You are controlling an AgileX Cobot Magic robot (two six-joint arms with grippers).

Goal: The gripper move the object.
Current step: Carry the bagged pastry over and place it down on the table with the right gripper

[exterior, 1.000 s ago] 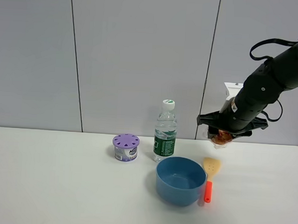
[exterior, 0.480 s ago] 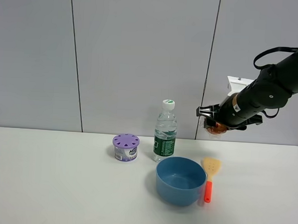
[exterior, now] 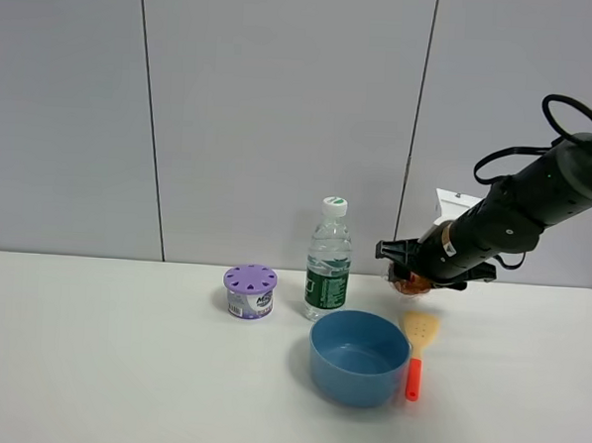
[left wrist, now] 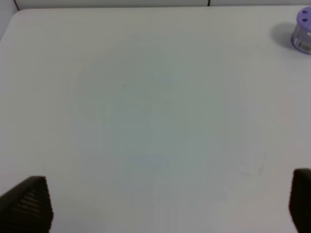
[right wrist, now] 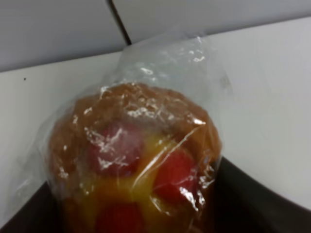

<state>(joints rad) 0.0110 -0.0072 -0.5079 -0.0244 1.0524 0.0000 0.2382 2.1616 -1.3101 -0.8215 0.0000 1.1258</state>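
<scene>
Over the far right part of the table (exterior: 90, 369), the right gripper (exterior: 407, 271) hangs in the air with its two black fingers pressed against the bun (exterior: 409, 284), and its dark arm reaches in from the right. The right wrist view shows the bun (right wrist: 136, 165) close up, golden brown with red spots under crinkly clear wrap, with a dark finger at each side. Just below the bun in the high view lies a spatula (exterior: 417, 352) with a pale blade and an orange handle pointing toward the near edge. It lies just beside the right wall of a blue bowl (exterior: 358, 369). A water bottle (exterior: 329, 260) with a green label stands upright behind the bowl's left rim, between the gripper and a purple-lidded tub (exterior: 250, 291) farther left. The left gripper (left wrist: 163, 206) is spread wide over bare table, only its fingertips (left wrist: 26, 206) showing, and the tub (left wrist: 303, 30) sits well away from it.
</scene>
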